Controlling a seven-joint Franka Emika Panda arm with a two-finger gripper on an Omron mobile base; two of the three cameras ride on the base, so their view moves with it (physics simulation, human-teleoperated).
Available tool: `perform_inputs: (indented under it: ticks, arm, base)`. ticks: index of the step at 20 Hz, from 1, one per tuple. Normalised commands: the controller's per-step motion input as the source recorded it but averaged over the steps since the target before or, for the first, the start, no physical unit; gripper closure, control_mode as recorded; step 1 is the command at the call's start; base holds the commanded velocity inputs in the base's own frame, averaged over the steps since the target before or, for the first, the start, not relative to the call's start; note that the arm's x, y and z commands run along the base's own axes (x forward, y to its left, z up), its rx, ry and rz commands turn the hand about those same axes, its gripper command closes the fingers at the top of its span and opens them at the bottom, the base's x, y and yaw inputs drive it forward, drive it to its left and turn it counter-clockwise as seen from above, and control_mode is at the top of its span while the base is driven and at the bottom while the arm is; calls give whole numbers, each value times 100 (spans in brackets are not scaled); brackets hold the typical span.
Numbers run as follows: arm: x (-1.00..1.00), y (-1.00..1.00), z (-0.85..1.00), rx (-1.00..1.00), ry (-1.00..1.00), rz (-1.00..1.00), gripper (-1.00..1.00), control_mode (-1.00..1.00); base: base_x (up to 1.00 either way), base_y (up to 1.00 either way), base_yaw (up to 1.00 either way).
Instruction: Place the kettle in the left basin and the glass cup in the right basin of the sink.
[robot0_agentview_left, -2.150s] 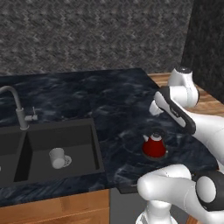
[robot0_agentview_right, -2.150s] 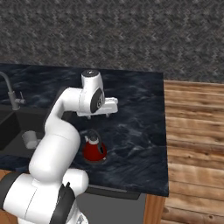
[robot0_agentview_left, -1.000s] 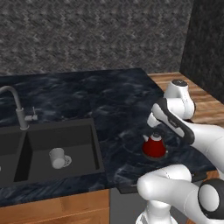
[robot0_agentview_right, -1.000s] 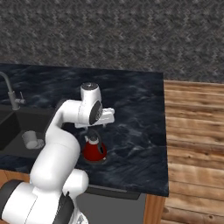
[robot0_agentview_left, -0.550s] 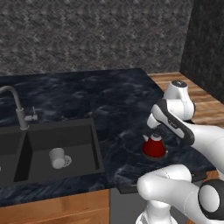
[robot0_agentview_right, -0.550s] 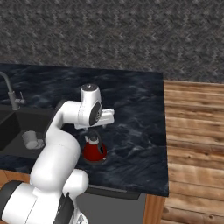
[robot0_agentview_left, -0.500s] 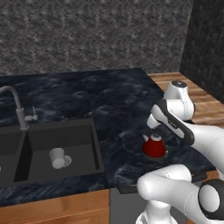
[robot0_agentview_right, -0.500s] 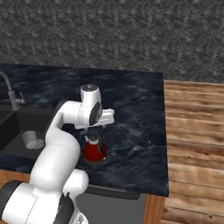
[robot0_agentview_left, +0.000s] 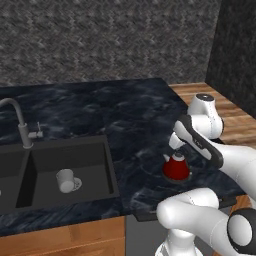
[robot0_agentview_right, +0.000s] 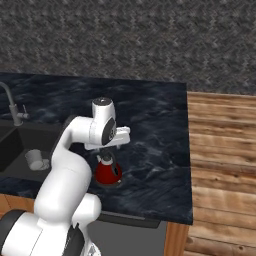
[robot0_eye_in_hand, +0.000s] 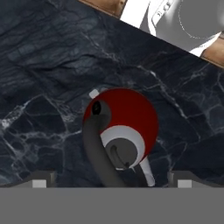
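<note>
My tool (robot0_eye_in_hand: 111, 181) hangs directly above the kettle (robot0_eye_in_hand: 122, 122), its fingers spread wide and holding nothing; in the hand view one finger tip (robot0_eye_in_hand: 41, 179) stands well to each side of the kettle's handle, neither touching it. From the left base view the tool (robot0_agentview_right: 105, 152) is partly hidden behind my own arm, but the right base view shows it just over the kettle (robot0_agentview_right: 107, 171).

The kettle (robot0_agentview_left: 175, 167) stands upright on the dark marble counter (robot0_agentview_left: 135, 120), well to the right of the sink (robot0_agentview_left: 55, 170), near the counter's front edge. Its dark handle arches over a grey lid.

The glass cup (robot0_agentview_left: 66, 180) stands upright in the right basin (robot0_agentview_left: 75, 160), with the drain beside it. The same cup (robot0_agentview_right: 36, 159) shows from the other side, clear of my arm. The left basin (robot0_agentview_left: 12, 177) runs off the picture's edge, so I cannot tell what it holds. The tap (robot0_agentview_left: 20, 125) rises behind the dividing wall.
</note>
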Motion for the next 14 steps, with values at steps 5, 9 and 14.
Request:
perform_inputs:
  ticks: [5, 9, 14]
  arm:
    - [-11, 0, -7, 0, 2, 1, -100, -100]
    - [-4, 0, -10, 0, 1, 2, -100, -100]
    - [0, 0, -6, 0, 0, 2, -100, -100]
  base:
    - [0, 0, 0]
    - [0, 0, 0]
    - [0, 0, 0]
